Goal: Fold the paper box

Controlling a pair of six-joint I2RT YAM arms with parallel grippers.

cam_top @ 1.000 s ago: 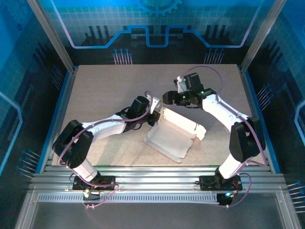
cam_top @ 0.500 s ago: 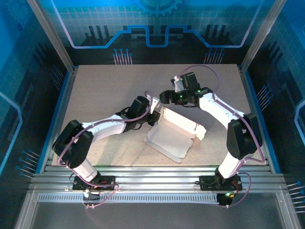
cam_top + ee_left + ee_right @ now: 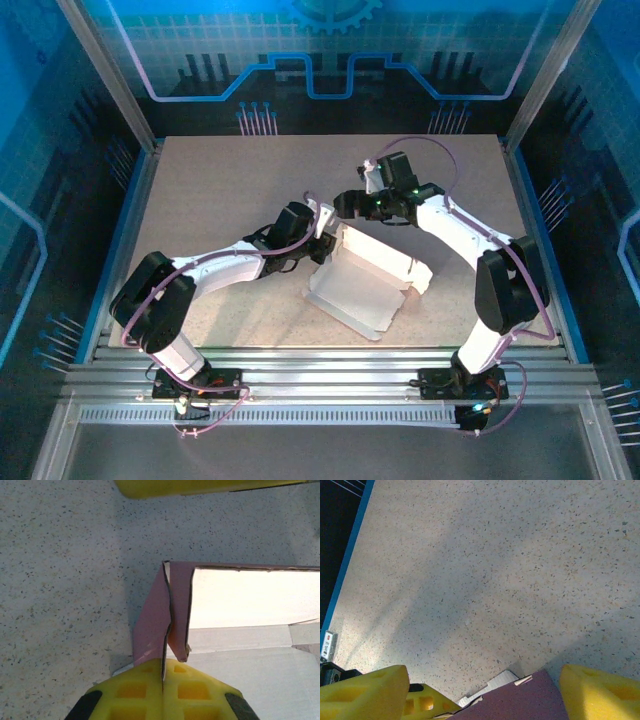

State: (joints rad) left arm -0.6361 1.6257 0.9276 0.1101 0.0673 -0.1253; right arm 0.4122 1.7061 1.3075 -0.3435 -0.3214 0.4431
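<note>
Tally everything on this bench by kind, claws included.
paper box: 1
claws: 2, the left claw and the right claw
table: 1
Total: 4

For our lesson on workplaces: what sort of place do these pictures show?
Probably a robotics lab test cell: a left arm and right arm bolted to a metal rail, and a speckled table, a partly folded paper box on it, walled by blue printed panels.
</note>
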